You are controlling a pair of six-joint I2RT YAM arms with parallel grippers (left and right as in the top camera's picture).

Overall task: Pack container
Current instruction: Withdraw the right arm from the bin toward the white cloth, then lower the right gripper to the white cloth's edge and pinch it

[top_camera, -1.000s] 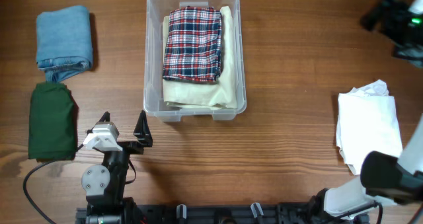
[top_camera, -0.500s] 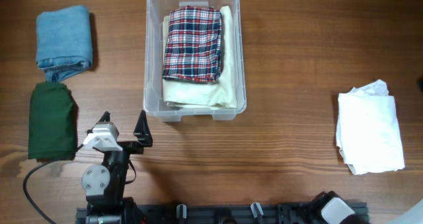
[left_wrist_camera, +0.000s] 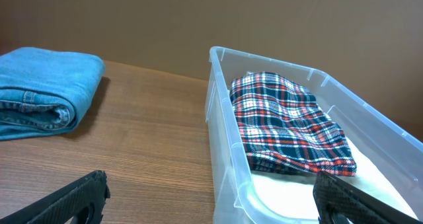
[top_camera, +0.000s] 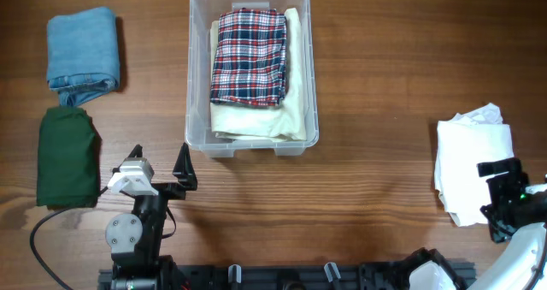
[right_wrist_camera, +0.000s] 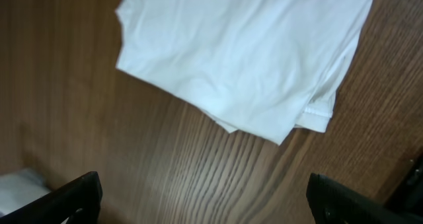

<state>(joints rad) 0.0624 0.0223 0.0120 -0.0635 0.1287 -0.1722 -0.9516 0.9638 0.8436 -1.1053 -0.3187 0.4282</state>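
Shirt (top_camera: 249, 56) in container (top_camera: 197, 110), jeans (top_camera: 83, 52) left, cloth (top_camera: 472, 157) right

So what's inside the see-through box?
In the container, a folded plaid cloth lies on top of a pale yellow cloth. Anything underneath the yellow one is covered.

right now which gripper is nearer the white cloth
Right. The right gripper is at the white cloth's near edge, jaws open; the left gripper is far across the table, by the tub's near left corner.
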